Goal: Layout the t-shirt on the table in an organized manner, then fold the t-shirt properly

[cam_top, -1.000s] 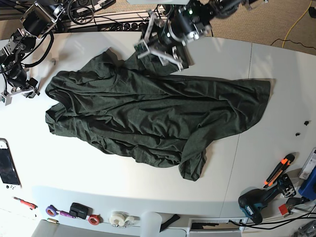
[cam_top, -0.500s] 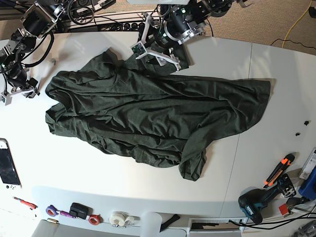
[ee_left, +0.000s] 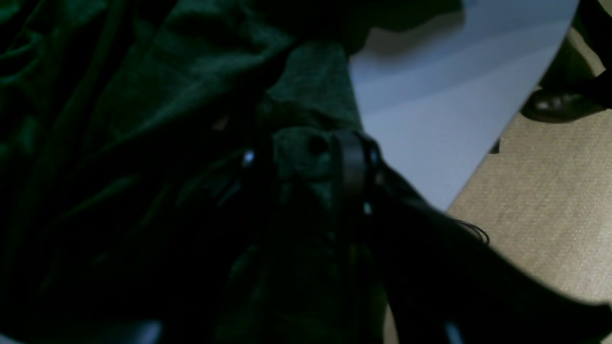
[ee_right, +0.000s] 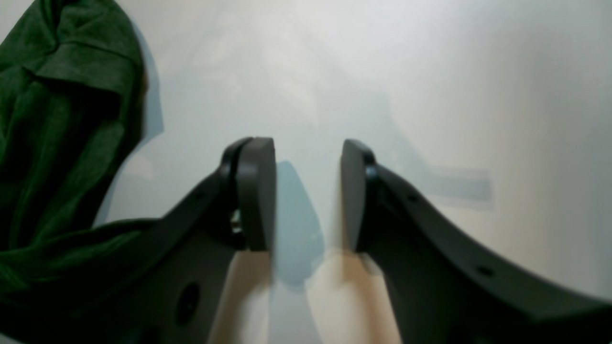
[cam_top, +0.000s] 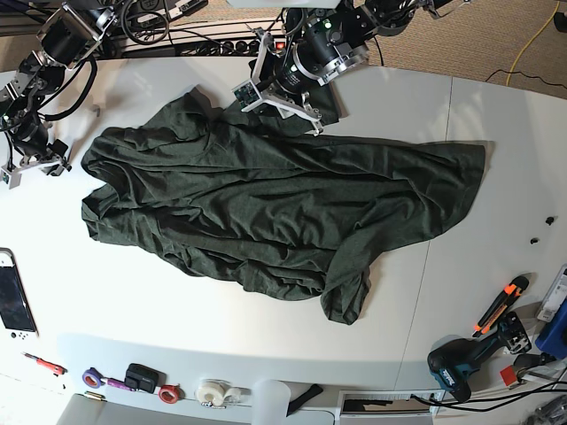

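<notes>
**A:** Two arms, one shirt, and only one arm is doing anything. Starting at the near edge of the counter (cam_top: 266, 354): the t-shirt (cam_top: 266, 204) lies crumpled in the middle, long axis running left to right in the base view, hem end out right, one bit trailing toward the near edge.

**B:** Which arm's got it?

**A:** Neither yet; the left gripper (ee_left: 306, 148) is closing in on it. In its wrist view the jaws are still closing on a bunched fold of green cloth, right beside the far rim of the counter, floor showing past it. The shirt spreads away from the jaws toward the near side, so I'd guess the next pull goes outward along that far edge to flatten the sleeve.

**B:** And the other?

**A:** The right gripper (ee_right: 306, 196) hovers over bare white counter, jaws apart, holding nothing, cloth just off to one side. Behind the counter: cables and tan carpet.
</notes>
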Robot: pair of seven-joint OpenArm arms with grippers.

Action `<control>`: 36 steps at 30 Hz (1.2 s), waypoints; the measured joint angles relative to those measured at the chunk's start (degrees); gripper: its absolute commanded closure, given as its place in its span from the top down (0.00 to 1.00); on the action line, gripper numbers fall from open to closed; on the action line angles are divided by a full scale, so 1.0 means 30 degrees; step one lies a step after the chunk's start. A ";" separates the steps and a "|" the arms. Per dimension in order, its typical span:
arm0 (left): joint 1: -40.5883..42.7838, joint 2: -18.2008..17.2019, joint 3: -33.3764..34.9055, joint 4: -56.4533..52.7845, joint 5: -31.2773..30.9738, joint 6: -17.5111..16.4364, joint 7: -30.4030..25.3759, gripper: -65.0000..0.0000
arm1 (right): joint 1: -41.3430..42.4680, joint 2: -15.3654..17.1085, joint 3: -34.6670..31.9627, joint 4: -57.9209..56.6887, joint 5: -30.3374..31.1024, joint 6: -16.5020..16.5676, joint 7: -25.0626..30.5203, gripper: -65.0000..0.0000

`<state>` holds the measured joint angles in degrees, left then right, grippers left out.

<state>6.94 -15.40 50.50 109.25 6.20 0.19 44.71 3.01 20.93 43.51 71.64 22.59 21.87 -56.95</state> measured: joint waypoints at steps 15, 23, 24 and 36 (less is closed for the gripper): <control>-0.0087 0.0160 0.0022 -0.1690 -0.0350 -0.0933 -0.0729 0.12 | 0.0000 0.0000 0.0000 0.0000 0.0000 0.0000 0.0007 0.36; -0.0087 0.0160 0.0022 -0.1690 -0.0357 -0.0933 -0.0736 0.12 | 0.0000 0.0000 0.0000 0.0000 0.0000 0.0000 0.0015 0.36; -0.0080 0.0160 0.0022 -0.1690 -0.0350 -0.0933 -0.0729 0.12 | 0.0000 0.0000 0.0000 0.0000 0.0000 0.0000 0.0015 0.36; -0.0044 0.0000 0.0022 -0.0488 -0.0219 -0.0933 0.0226 0.12 | 0.0000 0.0000 0.0000 0.0000 0.0000 0.0000 0.0022 0.36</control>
<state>6.81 -15.40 50.57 107.79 5.54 -2.61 45.39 3.01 20.93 43.51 71.64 22.59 21.87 -56.88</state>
